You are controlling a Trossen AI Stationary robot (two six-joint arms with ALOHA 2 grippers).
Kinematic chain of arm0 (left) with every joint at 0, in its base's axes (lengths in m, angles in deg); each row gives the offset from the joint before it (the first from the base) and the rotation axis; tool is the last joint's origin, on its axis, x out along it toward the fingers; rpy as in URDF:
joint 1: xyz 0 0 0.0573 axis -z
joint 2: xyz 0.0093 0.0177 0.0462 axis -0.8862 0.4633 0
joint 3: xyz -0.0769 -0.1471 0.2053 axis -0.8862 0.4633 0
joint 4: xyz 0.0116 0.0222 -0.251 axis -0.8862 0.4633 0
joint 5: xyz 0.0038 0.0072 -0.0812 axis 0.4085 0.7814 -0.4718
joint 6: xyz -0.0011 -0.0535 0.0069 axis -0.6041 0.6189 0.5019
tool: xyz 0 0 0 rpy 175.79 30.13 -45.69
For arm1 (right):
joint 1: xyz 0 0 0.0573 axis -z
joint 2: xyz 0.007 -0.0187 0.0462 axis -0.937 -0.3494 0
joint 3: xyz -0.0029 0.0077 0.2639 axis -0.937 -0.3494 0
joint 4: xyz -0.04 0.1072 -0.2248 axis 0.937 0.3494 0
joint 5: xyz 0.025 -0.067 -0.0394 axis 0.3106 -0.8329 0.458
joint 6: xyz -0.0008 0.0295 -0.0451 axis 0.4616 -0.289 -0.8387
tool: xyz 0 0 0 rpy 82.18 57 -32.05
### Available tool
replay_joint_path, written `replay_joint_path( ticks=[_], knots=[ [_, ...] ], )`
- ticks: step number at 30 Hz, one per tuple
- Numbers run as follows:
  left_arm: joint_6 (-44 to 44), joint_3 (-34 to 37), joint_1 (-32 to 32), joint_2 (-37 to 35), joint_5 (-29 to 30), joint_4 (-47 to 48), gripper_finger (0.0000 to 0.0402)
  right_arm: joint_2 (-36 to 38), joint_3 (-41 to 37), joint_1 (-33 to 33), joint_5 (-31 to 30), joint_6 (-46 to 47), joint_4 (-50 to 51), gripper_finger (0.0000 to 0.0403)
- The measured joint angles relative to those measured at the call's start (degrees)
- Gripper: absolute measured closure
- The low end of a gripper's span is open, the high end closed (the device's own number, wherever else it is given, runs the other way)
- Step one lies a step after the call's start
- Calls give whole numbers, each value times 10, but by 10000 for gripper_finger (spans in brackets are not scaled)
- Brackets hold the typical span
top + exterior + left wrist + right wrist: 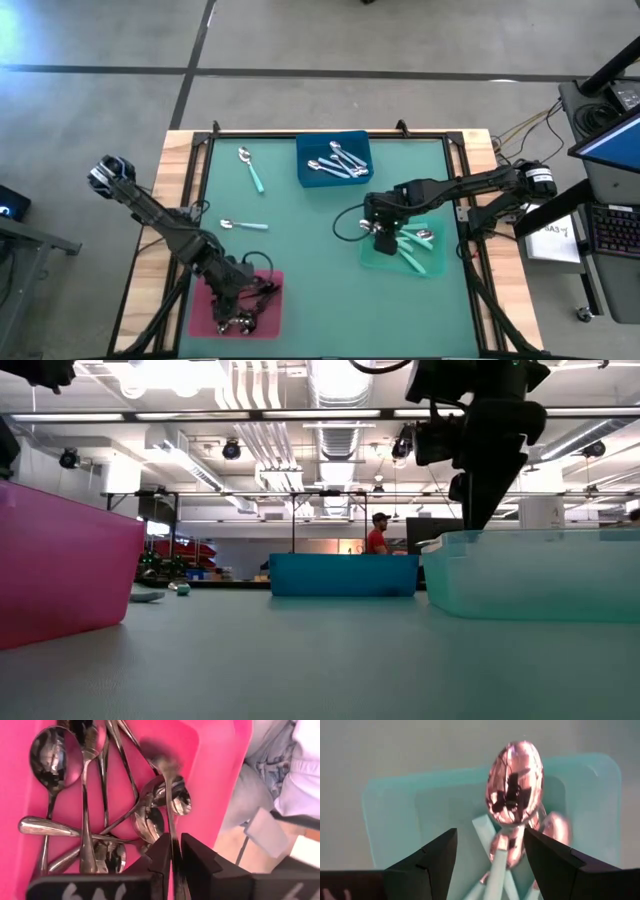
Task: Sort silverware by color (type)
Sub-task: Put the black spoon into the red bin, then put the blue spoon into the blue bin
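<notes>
Pink tray (60,565): nearest the low camera, at the desk's front left; holds a heap of all-silver spoons (90,810), grouped here by type

Left hand (238,290): over the pink tray, fingers nearly closed on one silver spoon (169,800), handle pinched between the pads (161,857), bowl out over the heap, apparently for dropping in; tray wall close beside it, little side room

Green tray (432,264): front right; holds teal-handled spoons (418,240)

Right hand (384,238): above the green tray's inner edge, fingers wide apart; a teal-handled spoon (514,785) sits between them, whether touched I cannot tell

Blue tray (308,176): at the back centre, several spoons (340,160) inside

Loose on the desk (300,240): two spoons, a teal-handled one (250,168) near the back left, a light-blue-handled one (242,225) left of centre, with open mat all round for reaching them
</notes>
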Motion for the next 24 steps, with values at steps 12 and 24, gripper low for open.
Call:
replay_joint_path(
  ticks=[12, 24],
  knots=[
    [-107, 0, -11, 2, 20, 49, 353, 0, 0, 0, 0, 58, -26, 184],
    [-394, -67, -109, -3, 126, 200, 352, 0, 0, 0, 0, 101, -27, 183]
  ],
)
